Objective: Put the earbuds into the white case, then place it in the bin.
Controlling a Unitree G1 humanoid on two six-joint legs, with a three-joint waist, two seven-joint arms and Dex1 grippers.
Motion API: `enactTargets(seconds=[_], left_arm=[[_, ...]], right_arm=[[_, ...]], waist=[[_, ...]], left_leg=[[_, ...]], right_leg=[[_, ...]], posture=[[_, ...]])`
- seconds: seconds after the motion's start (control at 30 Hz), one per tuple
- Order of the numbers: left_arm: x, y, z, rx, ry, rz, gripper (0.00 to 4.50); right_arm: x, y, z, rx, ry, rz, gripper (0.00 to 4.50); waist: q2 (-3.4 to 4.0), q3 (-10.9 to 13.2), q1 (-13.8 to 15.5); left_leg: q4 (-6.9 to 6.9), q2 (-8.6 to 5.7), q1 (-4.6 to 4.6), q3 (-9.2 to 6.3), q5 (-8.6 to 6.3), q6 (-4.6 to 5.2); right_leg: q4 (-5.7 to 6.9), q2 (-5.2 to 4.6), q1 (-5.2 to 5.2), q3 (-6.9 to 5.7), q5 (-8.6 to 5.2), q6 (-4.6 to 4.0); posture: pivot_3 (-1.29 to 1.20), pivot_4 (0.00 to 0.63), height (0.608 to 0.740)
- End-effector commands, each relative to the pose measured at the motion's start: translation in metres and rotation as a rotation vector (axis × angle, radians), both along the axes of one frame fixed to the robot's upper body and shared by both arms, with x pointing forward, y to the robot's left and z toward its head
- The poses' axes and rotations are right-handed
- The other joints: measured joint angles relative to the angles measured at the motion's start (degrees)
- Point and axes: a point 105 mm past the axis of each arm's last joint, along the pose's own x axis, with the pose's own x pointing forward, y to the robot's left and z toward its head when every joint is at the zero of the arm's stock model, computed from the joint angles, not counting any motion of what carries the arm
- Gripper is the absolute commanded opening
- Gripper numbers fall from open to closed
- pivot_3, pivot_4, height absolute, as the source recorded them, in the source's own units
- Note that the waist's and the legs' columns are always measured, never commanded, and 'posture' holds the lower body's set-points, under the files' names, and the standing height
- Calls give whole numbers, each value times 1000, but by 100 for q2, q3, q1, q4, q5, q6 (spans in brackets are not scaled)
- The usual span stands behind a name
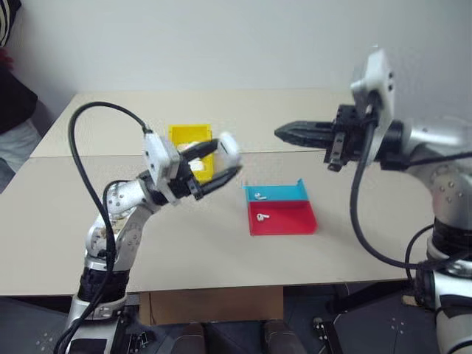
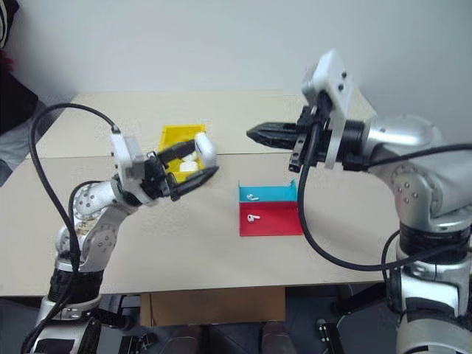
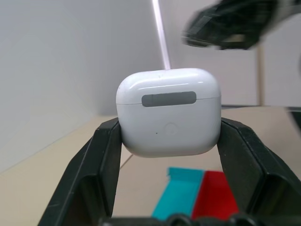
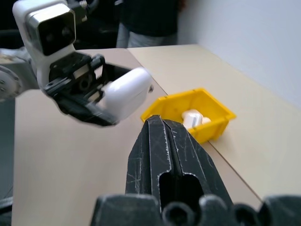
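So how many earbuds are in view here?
2: one earbud lies in the blue tray, the other earbud in the red tray. None can be made out elsewhere.

My arms are silver-grey metal w/ rounded joint housings dotted w/ small screws, black sleeving at the lower segments, and a thick black cable looping off each arm. Each wrist carries a white boxy camera module w/ a dark lens window, mounted on black bracket hardware; the left gripper (image 1: 221, 168) and right gripper (image 2: 254, 134) are matte black, two long tapered fingers (image 3: 101, 174) apiece. Up close the right fingers (image 4: 164, 155) show scuffs & scratches, a slotted cut-out down the middle, and a row of round knuckle-like bosses at the base.
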Motion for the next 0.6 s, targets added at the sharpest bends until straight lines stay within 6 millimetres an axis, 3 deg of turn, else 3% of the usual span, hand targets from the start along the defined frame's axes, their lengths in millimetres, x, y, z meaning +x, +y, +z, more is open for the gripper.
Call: enactTargets(seconds=[0.03, 0.17, 0.27, 0.43, 0.6], left_arm=[[33, 21, 21, -32, -9, 325, 2776], [75, 45, 18, 61, -3, 618, 2776], [94, 54, 12, 50, 71, 700, 2776], [114, 58, -10, 117, 158, 762, 2776], [120, 50, -20, 127, 196, 719, 2776]], right_arm=[[-10, -3, -2, 55, -10, -54, 35], [-14, 0, -19, 101, 57, -85, 35], [-15, 0, -31, 88, 87, -109, 35], [-12, -5, -41, 78, 126, -164, 35], [-11, -9, -46, 74, 136, -194, 35]], waist=[[0, 0, 12], [0, 0, 18], [-1, 0, 11], [-2, 1, 18], [-4, 2, 19]], left_leg=[[0, -1, 2, 0, 0, 0], [-1, -3, 1, 2, 0, 0], [-2, -4, 0, 1, 0, 0], [-2, -5, -10, 2, 0, 0], [-4, -5, -13, 2, 0, 0]], right_leg=[[0, 0, 2, 0, -3, 6], [-5, -1, 2, 3, 10, -15], [-7, -1, 1, 2, 17, -26], [-13, -3, -3, 1, 18, -27], [-14, -3, -5, 0, 19, -29]], posture=[[0, 150, 740], [0, 150, 740], [0, 150, 740], [0, 150, 740], [0, 150, 740]])
